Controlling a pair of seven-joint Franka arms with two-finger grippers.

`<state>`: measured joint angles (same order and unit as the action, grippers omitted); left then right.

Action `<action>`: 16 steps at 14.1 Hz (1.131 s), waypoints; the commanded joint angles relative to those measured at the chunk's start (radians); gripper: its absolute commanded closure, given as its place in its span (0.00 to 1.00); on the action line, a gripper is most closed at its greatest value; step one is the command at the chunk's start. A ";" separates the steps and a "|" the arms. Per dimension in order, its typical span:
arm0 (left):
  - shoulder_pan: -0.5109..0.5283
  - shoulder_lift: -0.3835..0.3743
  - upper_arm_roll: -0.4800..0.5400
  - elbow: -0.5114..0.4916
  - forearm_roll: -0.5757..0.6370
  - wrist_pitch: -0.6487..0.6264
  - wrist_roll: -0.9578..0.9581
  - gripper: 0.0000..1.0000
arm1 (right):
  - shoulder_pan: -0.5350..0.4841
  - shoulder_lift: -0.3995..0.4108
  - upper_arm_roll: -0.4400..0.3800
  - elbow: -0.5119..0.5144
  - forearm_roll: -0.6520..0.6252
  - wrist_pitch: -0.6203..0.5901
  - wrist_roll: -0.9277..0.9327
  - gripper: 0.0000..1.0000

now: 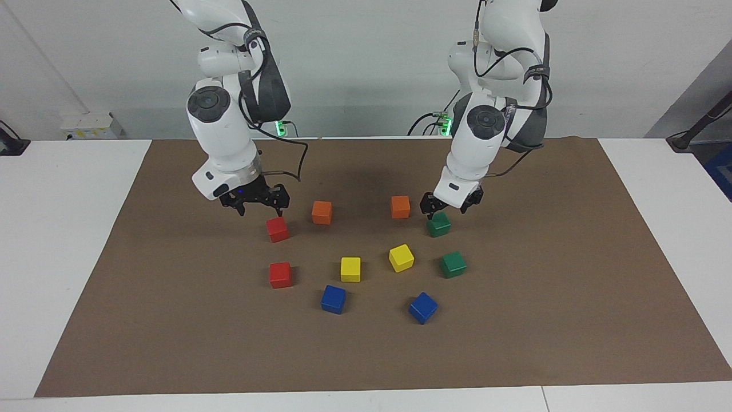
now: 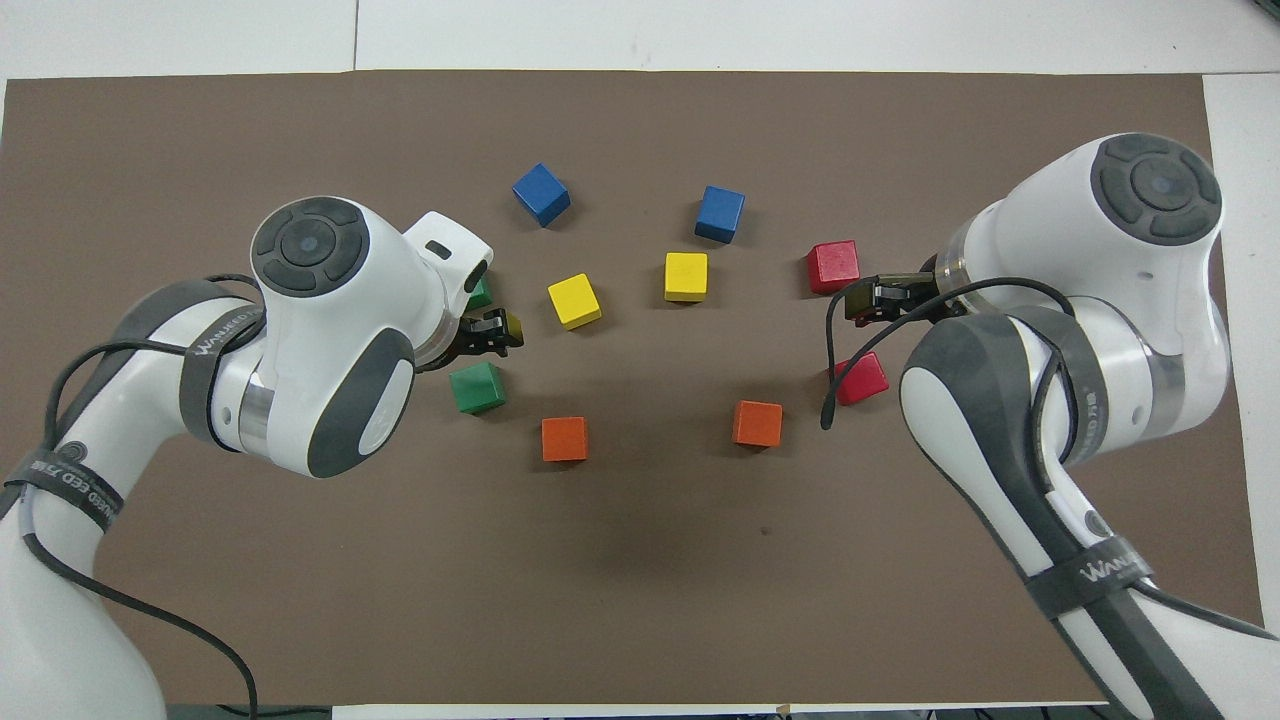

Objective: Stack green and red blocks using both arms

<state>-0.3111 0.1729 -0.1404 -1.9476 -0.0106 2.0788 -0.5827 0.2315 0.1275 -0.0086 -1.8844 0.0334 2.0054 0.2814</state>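
Note:
Two red blocks [image 1: 277, 229] [image 1: 281, 274] lie on the brown mat toward the right arm's end. They also show in the overhead view [image 2: 862, 378] [image 2: 833, 266]. Two green blocks [image 1: 438, 224] [image 1: 453, 264] lie toward the left arm's end. In the overhead view one green block [image 2: 477, 387] is plain and the other green block [image 2: 481, 293] is half hidden by the left wrist. My left gripper [image 1: 446, 207] [image 2: 492, 333] is open and hangs well above the green blocks. My right gripper [image 1: 261, 207] [image 2: 866, 300] is open and empty, high above the red blocks.
Two orange blocks [image 1: 322, 212] [image 1: 400, 206] lie between the two grippers. Two yellow blocks [image 1: 350, 269] [image 1: 401, 257] and two blue blocks [image 1: 333, 298] [image 1: 423, 307] lie farther from the robots. The brown mat [image 1: 543, 320] covers most of the white table.

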 commanded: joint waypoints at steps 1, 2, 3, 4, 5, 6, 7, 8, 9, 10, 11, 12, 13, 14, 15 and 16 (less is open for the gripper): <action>-0.017 -0.018 0.013 -0.092 0.020 0.101 -0.055 0.00 | 0.015 0.024 0.002 -0.039 0.013 0.096 -0.002 0.00; -0.017 -0.016 0.013 -0.105 0.020 0.102 -0.057 0.00 | 0.015 0.040 0.002 -0.042 0.013 0.111 -0.043 0.00; -0.017 -0.015 0.015 -0.119 0.020 0.107 -0.057 0.00 | 0.015 0.050 0.002 -0.053 0.013 0.128 -0.094 0.00; -0.013 -0.012 0.013 -0.120 0.020 0.115 -0.057 0.00 | 0.015 0.050 0.002 -0.074 0.013 0.157 -0.141 0.00; -0.013 -0.010 0.013 -0.125 0.020 0.119 -0.057 0.00 | 0.015 0.047 0.001 -0.090 0.013 0.170 -0.184 0.00; -0.011 -0.010 0.013 -0.134 0.020 0.128 -0.063 0.00 | 0.015 0.044 0.001 -0.096 0.013 0.170 -0.221 0.00; -0.011 -0.010 0.013 -0.137 0.020 0.136 -0.072 0.00 | 0.015 0.044 0.001 -0.102 0.013 0.170 -0.243 0.00; -0.011 -0.009 0.013 -0.146 0.020 0.147 -0.083 0.00 | 0.015 0.046 0.002 -0.113 0.013 0.179 -0.242 0.00; -0.011 -0.007 0.013 -0.155 0.020 0.162 -0.086 0.00 | 0.015 0.047 0.001 -0.130 0.013 0.206 -0.240 0.00; -0.016 -0.003 0.013 -0.163 0.020 0.170 -0.103 0.00 | 0.015 0.047 0.001 -0.145 0.013 0.229 -0.240 0.00; -0.017 0.014 0.013 -0.163 0.020 0.182 -0.130 0.00 | 0.014 0.044 0.002 -0.150 0.013 0.227 -0.234 0.00; -0.017 0.022 0.013 -0.163 0.020 0.194 -0.140 0.00 | 0.014 0.041 0.001 -0.159 0.014 0.225 -0.226 0.00; -0.017 0.023 0.013 -0.163 0.020 0.199 -0.140 0.00 | 0.014 0.038 0.001 -0.174 0.014 0.228 -0.223 0.00; -0.017 0.023 0.013 -0.163 0.020 0.201 -0.140 0.00 | 0.012 0.037 0.002 -0.188 0.013 0.228 -0.222 0.00; -0.017 0.023 0.013 -0.165 0.020 0.202 -0.140 0.00 | 0.014 0.037 0.002 -0.205 0.013 0.233 -0.220 0.00; -0.019 0.026 0.013 -0.174 0.020 0.208 -0.141 0.00 | 0.017 0.034 0.002 -0.219 0.013 0.234 -0.220 0.00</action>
<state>-0.3110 0.2002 -0.1391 -2.0991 -0.0104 2.2562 -0.6950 0.2516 0.1907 -0.0090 -2.0448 0.0334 2.2081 0.0717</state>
